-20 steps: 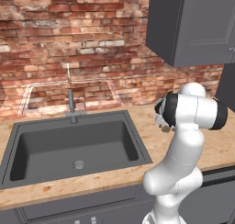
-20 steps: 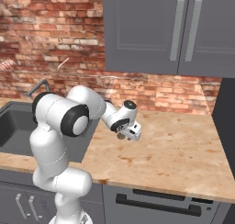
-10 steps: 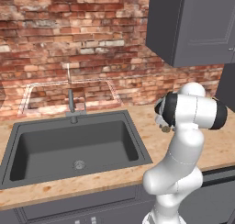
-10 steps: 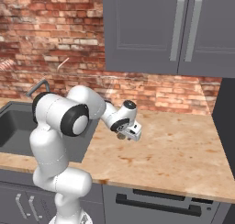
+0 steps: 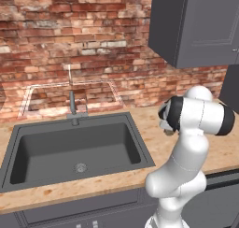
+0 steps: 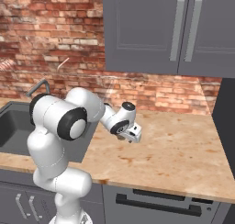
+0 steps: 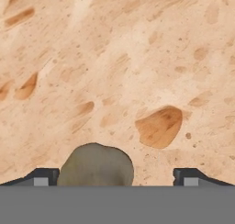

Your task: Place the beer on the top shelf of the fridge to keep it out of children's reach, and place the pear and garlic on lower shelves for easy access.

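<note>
You're on the garlic [image 7: 95,165] step: it sits on the stone surface [image 6: 183,149] between the tips of your pincer [image 7: 114,177], nearer the left one. The pincer stands wide open, gripping nothing. Next, I'd judge, lower, centre on the bulb, then close before heading for a lower fridge shelf

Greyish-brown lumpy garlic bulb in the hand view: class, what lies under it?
The greyish-brown lumpy garlic bulb lies on the speckled tan stone counter, between the open dark fingers. The counter directly beneath it is covered, and the bulb's lower part is cut off.
</note>
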